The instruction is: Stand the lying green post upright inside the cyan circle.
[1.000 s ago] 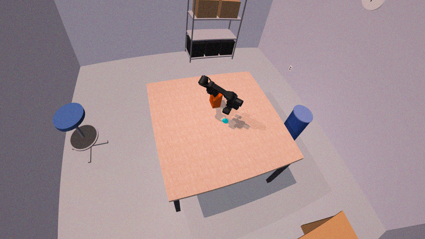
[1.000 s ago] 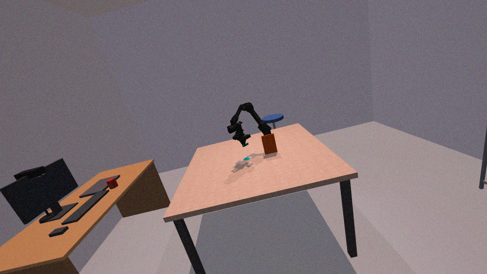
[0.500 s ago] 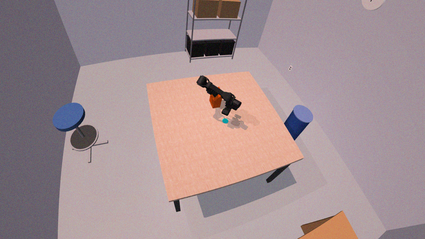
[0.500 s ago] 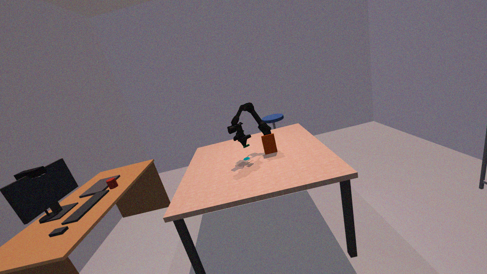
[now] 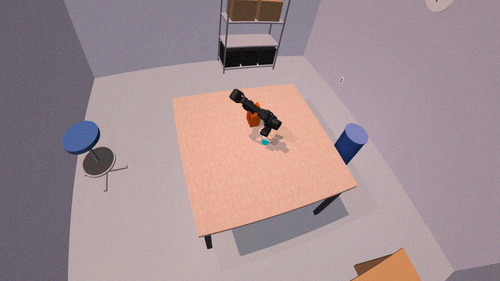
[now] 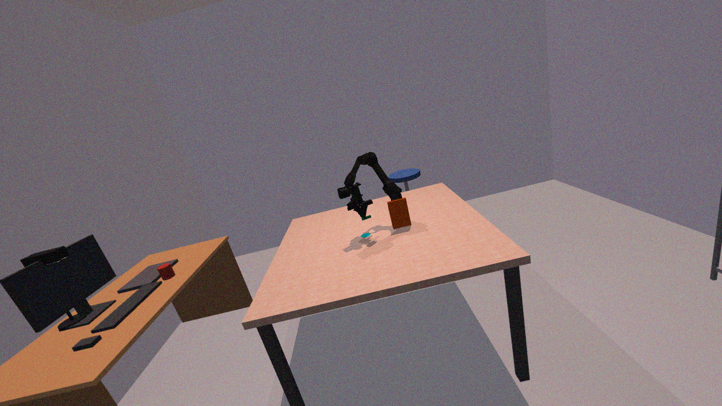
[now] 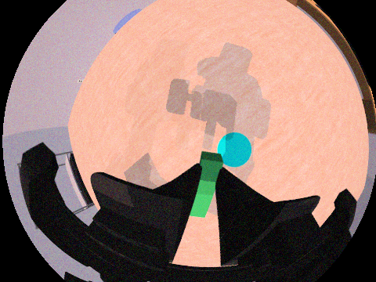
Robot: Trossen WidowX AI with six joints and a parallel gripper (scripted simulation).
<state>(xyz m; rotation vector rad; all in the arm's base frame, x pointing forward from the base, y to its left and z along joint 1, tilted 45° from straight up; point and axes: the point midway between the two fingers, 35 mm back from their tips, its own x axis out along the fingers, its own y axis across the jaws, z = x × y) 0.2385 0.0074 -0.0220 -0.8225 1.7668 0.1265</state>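
Observation:
The green post (image 6: 367, 217) (image 7: 204, 193) is between my fingertips, off the table. It looks close to level in the exterior view, slightly tilted; in the wrist view its dark end points away from the camera. My gripper (image 6: 362, 216) (image 7: 208, 169) is shut on it. The cyan circle (image 5: 265, 142) (image 6: 365, 235) (image 7: 236, 150) lies flat on the table, below the gripper. In the wrist view it shows just right of the post's far end. In the top view the post is hidden by the gripper.
An orange block (image 5: 253, 121) (image 6: 399, 213) stands on the table (image 5: 244, 195) (image 6: 404, 267) at the arm's base. Shadows of the arm fall around the circle. A blue stool (image 5: 81, 137), a blue cylinder (image 5: 350, 141) and a shelf (image 5: 249, 40) stand off the table.

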